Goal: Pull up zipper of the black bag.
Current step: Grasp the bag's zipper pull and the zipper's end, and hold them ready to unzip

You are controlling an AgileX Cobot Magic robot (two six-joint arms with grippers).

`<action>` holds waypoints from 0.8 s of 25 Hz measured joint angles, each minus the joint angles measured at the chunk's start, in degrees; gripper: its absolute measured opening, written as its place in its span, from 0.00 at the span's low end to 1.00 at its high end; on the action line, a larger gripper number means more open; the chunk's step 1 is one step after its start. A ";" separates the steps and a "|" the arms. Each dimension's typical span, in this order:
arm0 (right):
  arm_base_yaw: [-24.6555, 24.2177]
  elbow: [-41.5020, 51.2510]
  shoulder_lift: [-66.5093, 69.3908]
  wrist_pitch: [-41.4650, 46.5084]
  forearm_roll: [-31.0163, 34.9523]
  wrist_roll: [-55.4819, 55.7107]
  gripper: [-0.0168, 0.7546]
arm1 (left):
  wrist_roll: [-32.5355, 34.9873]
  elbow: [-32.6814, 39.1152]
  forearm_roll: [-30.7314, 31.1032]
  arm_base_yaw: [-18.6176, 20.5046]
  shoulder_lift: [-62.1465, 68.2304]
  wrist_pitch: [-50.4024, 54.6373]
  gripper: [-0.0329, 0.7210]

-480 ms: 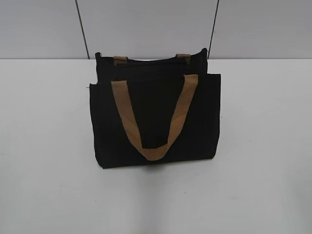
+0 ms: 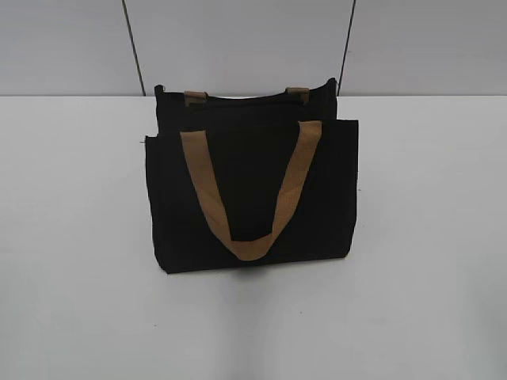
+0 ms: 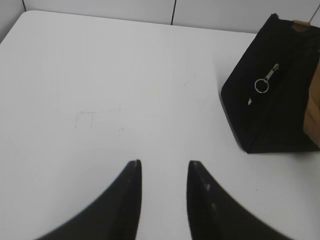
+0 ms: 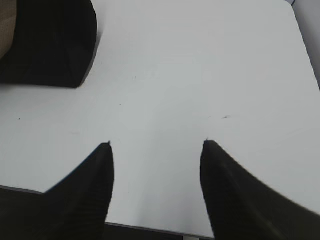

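The black bag (image 2: 249, 198) stands upright in the middle of the white table, its front tan handle hanging down over the front panel. In the left wrist view the bag's end face (image 3: 270, 110) shows at the right, with the zipper's silvery pull and ring (image 3: 263, 83) hanging on it. My left gripper (image 3: 164, 162) is open and empty, well to the left of the bag. In the right wrist view a corner of the bag (image 4: 50, 42) shows at the top left. My right gripper (image 4: 156, 143) is open and empty over the table near its front edge. Neither gripper shows in the exterior view.
The white table (image 2: 428, 277) spreads around the bag. A grey panelled wall (image 2: 238, 39) stands behind it. The table's front edge (image 4: 150, 229) shows below my right gripper.
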 joint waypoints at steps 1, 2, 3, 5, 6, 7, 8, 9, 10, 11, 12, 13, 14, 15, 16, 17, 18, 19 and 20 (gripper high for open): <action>0.00 0.00 0.00 0.00 0.00 0.00 0.58 | 0.00 0.00 0.00 0.00 0.00 0.00 0.36; 0.00 0.00 0.00 0.00 0.00 0.00 0.58 | 0.00 0.00 0.00 0.00 0.00 0.00 0.36; 0.00 0.00 0.00 0.00 0.00 0.00 0.58 | 0.00 0.00 0.00 0.00 0.00 0.00 0.36; 0.00 0.00 0.00 0.00 0.00 0.00 0.58 | 0.00 0.00 0.00 0.00 0.00 0.00 0.36; 0.00 0.00 0.00 0.00 0.00 0.00 0.58 | 0.00 0.00 0.00 0.00 0.00 0.00 0.36; 0.00 0.00 0.00 0.00 0.00 0.00 0.58 | 0.00 0.00 0.00 0.00 0.00 0.00 0.36; 0.00 0.00 0.00 0.00 0.00 0.00 0.58 | 0.00 0.00 0.00 0.00 0.00 0.00 0.36; 0.00 0.00 0.00 0.00 0.00 0.00 0.58 | 0.00 0.00 0.00 0.00 0.00 0.00 0.36; 0.00 0.00 0.00 0.00 0.00 0.00 0.58 | 0.00 0.00 0.00 0.00 0.00 0.00 0.36; 0.00 0.00 0.00 0.00 0.00 0.00 0.58 | 0.00 0.00 0.00 0.00 0.00 0.00 0.36; 0.00 0.00 0.00 0.00 0.00 0.00 0.58 | 0.00 0.00 0.00 0.00 0.00 0.00 0.36; 0.00 0.00 0.00 0.00 0.00 0.00 0.58 | 0.00 0.00 0.00 0.00 0.00 0.00 0.36; 0.00 0.00 0.00 0.00 0.00 0.00 0.58 | 0.00 0.00 0.00 0.00 0.00 0.00 0.36; 0.00 0.00 0.00 0.00 0.00 0.00 0.58 | 0.00 0.00 0.00 0.00 0.00 0.00 0.36; 0.00 0.00 0.00 0.00 0.00 0.00 0.58 | 0.00 0.00 -0.06 0.00 0.00 0.00 0.36; 0.00 0.00 0.00 0.00 0.00 0.00 0.58 | 0.00 0.00 -0.06 0.00 0.00 0.00 0.36; 0.00 0.00 0.00 0.00 0.00 0.00 0.58 | 0.00 0.00 -0.06 0.00 0.00 0.00 0.36; 0.00 0.00 0.00 0.00 0.00 0.00 0.58 | 0.00 0.00 -0.06 0.00 0.00 0.00 0.36; 0.00 0.00 0.00 0.00 0.00 0.00 0.58 | 0.00 0.00 -0.06 0.00 0.00 0.00 0.36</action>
